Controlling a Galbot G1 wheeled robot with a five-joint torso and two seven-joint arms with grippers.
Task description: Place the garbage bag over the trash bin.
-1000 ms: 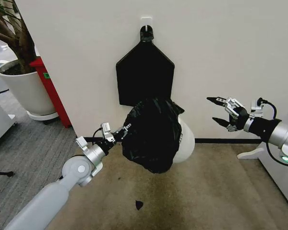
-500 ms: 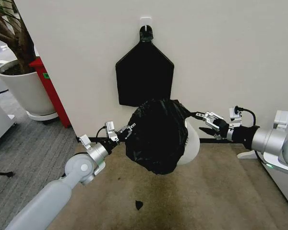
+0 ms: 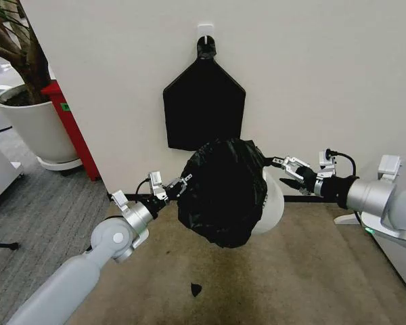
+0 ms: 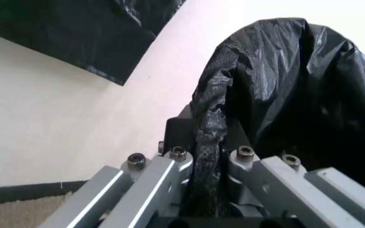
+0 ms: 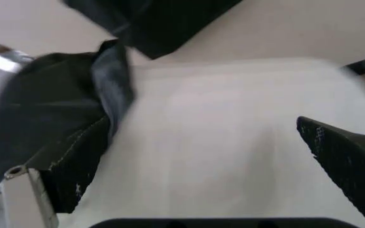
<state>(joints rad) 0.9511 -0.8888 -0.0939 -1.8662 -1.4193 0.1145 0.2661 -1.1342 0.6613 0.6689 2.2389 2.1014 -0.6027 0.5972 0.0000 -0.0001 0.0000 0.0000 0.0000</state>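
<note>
The glossy black garbage bag (image 3: 220, 193) hangs crinkled over the white trash bin (image 3: 272, 205), which stands on the carpet against the wall. Only the bin's right side shows past the plastic. My left gripper (image 3: 178, 184) is at the bag's left edge, shut on a fold of it. In the left wrist view the garbage bag (image 4: 284, 85) bunches between the fingers (image 4: 169, 173). My right gripper (image 3: 279, 170) is open at the bag's upper right. In the right wrist view its fingers (image 5: 347, 156) stand apart over the pale trash bin (image 5: 233, 142), beside the garbage bag (image 5: 49, 109).
A flat black bundle (image 3: 204, 105) hangs from a wall hook just above the bag. A white plant pot (image 3: 37, 125) and a red stand (image 3: 71, 125) are at the left. A small black scrap (image 3: 196, 290) lies on the carpet in front.
My right gripper swung in from the far right to the bag's upper right edge. The bag shifted slightly up and to the right over the bin. The left gripper kept its hold.
</note>
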